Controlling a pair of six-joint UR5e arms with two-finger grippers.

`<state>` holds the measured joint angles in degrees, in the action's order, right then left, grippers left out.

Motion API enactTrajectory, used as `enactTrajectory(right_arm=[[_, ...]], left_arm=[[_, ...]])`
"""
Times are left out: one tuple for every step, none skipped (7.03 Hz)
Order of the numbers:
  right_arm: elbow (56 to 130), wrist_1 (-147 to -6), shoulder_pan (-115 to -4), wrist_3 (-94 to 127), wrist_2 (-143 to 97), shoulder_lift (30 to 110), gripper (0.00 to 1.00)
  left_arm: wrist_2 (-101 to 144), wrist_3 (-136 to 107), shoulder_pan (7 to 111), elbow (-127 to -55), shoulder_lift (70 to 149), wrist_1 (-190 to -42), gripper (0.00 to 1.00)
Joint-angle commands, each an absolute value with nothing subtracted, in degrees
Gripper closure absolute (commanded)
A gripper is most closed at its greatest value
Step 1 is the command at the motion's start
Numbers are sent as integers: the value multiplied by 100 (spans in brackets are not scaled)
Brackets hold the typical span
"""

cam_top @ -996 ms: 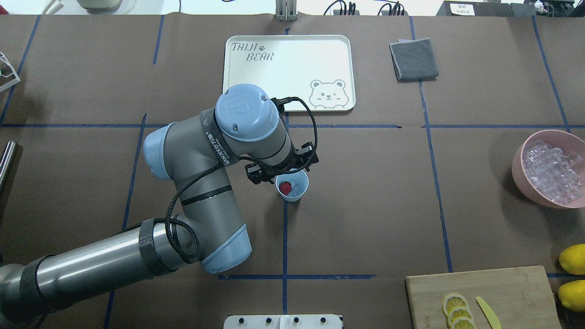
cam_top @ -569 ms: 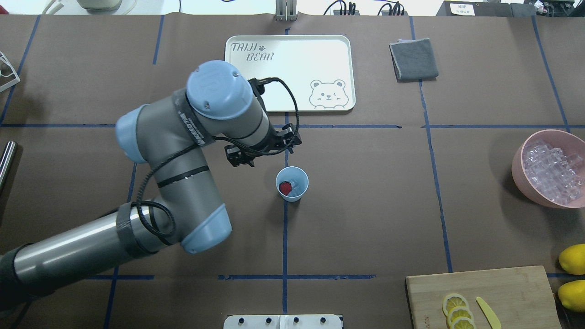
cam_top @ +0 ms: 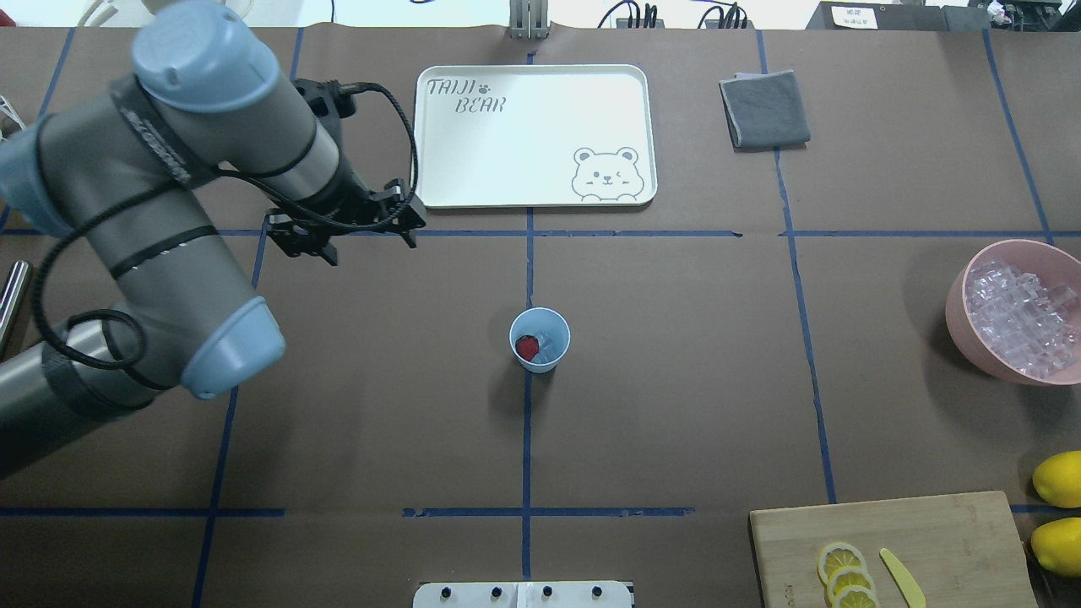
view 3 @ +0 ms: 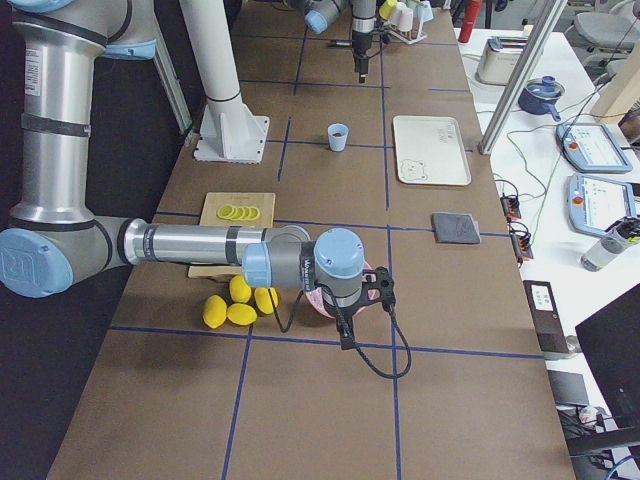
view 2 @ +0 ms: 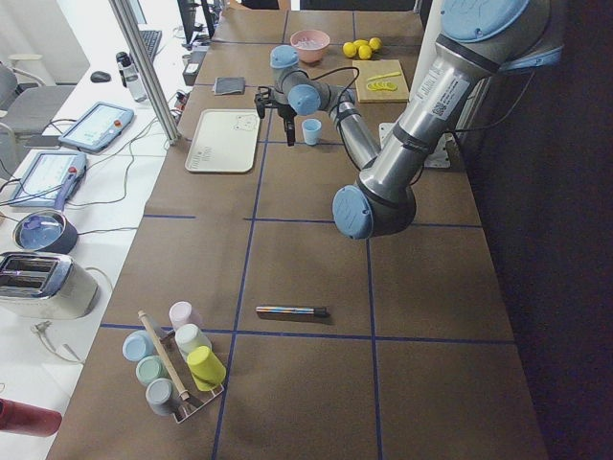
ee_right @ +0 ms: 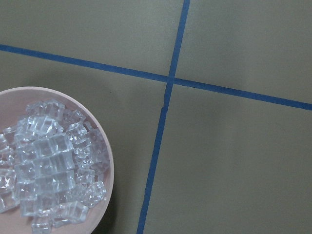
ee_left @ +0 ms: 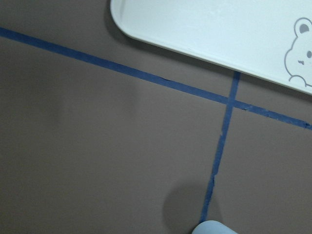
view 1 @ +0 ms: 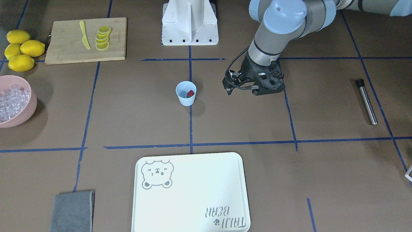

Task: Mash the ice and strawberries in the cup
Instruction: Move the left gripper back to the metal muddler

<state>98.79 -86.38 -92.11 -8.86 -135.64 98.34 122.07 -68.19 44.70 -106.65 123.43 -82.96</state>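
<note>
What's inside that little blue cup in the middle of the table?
The cup holds one red strawberry with clear ice beside it. Whatever lies underneath them is hidden.

A pale-blue cup (view 1: 185, 99) holds a red strawberry (view 1: 190, 93); blue tape lines (view 1: 191, 129) grid the brown table (view 1: 241, 119).

I see small red strawberry (cam_top: 528, 346) and clear ice cubes (cam_top: 548, 344) in pale blue plastic cup (cam_top: 540, 312); white rectangular tray (cam_top: 540, 135) lies beyond it.
</note>
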Motion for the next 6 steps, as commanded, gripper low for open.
enactTrajectory(right_arm=[[9712,-8604,-9351,-870,-13903,9835,1],[9712,-8596,-9360,-713,-13913,9826,1],[9721,-8596,-9360,-642,-13913,9817,1],[9729,-8596,-9360,-642,-13913,9809,1],[9756,-8587,-9360,-633,-13904,9791,1],[9765,-8570,-9360,-642,-13896,9782,1]], left_arm=[[12261,-5657,4902,-11230,11614,-7840,0],[12261,-5008,5165,-11337,11210,-7788,0],[12269,-4331,5420,-11399,10884,-7674,0],[12357,-3672,5745,-11399,10515,-7708,0],[12749,-2960,6244,-11347,10181,-7752,0],[12970,-2475,6667,-11312,9873,-7769,0]])
